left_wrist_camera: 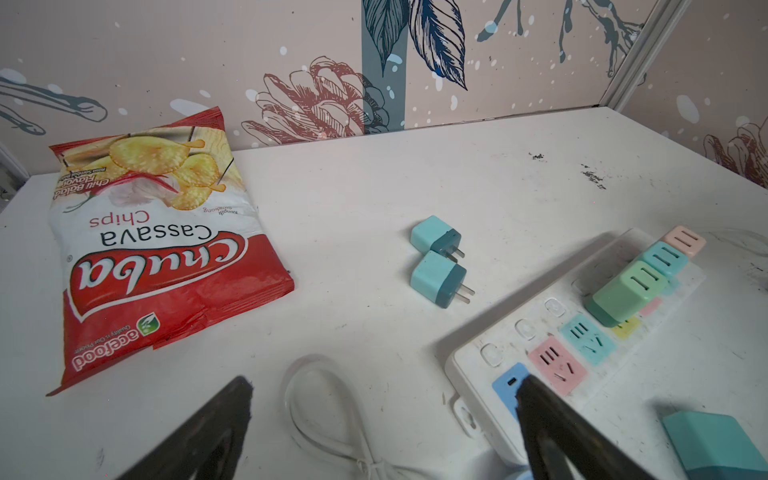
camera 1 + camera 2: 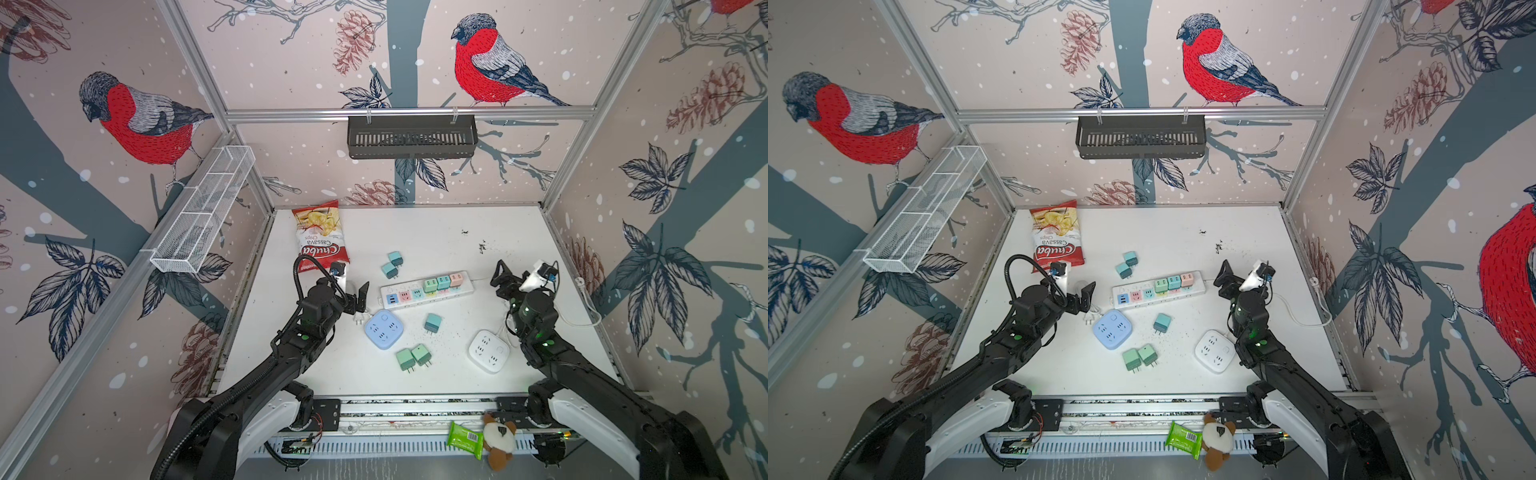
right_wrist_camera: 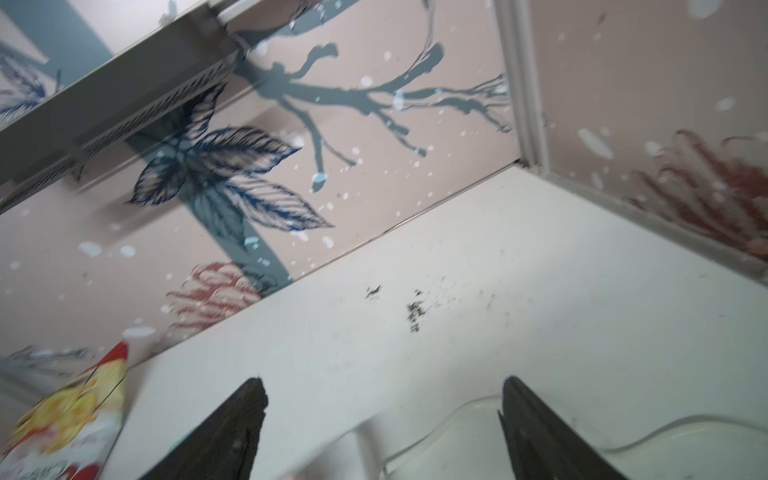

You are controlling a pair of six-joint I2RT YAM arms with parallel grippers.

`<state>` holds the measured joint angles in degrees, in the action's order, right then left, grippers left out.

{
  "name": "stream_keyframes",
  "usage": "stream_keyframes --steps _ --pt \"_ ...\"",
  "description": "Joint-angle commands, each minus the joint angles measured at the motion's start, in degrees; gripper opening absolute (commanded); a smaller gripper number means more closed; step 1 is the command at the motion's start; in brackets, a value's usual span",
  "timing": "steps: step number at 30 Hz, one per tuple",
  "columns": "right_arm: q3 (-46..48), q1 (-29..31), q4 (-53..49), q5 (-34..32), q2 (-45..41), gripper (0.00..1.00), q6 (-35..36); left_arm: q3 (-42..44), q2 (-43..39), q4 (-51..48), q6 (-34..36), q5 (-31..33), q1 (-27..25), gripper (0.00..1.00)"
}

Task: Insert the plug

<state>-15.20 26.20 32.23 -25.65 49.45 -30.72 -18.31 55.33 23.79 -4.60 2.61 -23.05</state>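
A white power strip (image 2: 428,289) (image 2: 1158,291) with coloured sockets lies mid-table, and three plugs, green, teal and pink (image 1: 627,291), stand in its right half. Several loose plugs lie around it: two teal ones (image 2: 392,264) (image 1: 436,259) behind it, one teal (image 2: 432,323) and two green (image 2: 413,356) in front. My left gripper (image 2: 359,297) (image 1: 384,382) hovers open by the strip's left end, over a loop of white cable, holding nothing. My right gripper (image 2: 515,276) (image 3: 384,382) is raised off the strip's right end, open and empty.
A blue square socket block (image 2: 384,328) and a white one (image 2: 489,350) sit in front of the strip. A chips bag (image 2: 320,235) lies at the back left. White cable (image 2: 582,316) trails at the right. A black basket (image 2: 411,136) hangs on the back wall.
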Motion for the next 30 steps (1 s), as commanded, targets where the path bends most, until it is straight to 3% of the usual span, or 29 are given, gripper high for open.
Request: stream_keyframes --steps 1,4,8,12,15,16,17,18,20,26,30 --pt "-2.42 9.2 -10.97 -5.46 -0.49 0.88 -1.59 0.22 -0.72 4.13 -2.16 1.95 0.12 0.99" --pt "-4.62 18.56 -18.05 -9.95 -0.11 0.88 -3.78 2.09 -3.52 5.17 -2.78 3.78 0.11 0.99" --pt "-6.72 26.72 -23.66 -9.81 2.53 0.87 -6.65 4.03 -6.64 5.81 -3.63 6.24 0.11 0.99" --pt "-9.69 33.94 -27.72 -10.8 7.27 0.87 -9.79 4.9 -9.16 3.26 -10.51 21.34 0.11 0.99" --pt "-11.44 36.76 -28.16 -10.21 11.55 0.87 -11.78 7.19 -9.4 -2.04 -29.45 38.22 0.24 0.99" --pt "-11.88 37.2 -27.57 -9.39 13.26 0.87 -12.14 10.2 -8.2 3.36 -29.12 38.66 0.37 0.99" --pt "-12.33 37.58 -27.12 -8.72 14.87 0.87 -12.34 10.76 -7.77 5.9 -25.15 34.67 0.5 0.99" --pt "-12.87 37.91 -26.71 -8.29 16.81 0.87 -12.5 8.34 -7.93 1.86 -23.95 30.18 0.55 0.99" --pt "-14.4 38.62 -26.52 -8.06 20.34 0.87 -12.87 6.15 -7.25 -1.67 -25.49 30.55 0.46 0.99" --pt "-18.1 39.61 -25.32 -5.38 30.15 0.87 -13.05 4.52 0.08 8.04 -18.92 24.81 0.46 0.98" --pt "-20.89 39.63 -24.64 -3.46 35.79 0.86 -12.87 0.26 8.58 14.69 -18.42 25.74 0.46 0.98"
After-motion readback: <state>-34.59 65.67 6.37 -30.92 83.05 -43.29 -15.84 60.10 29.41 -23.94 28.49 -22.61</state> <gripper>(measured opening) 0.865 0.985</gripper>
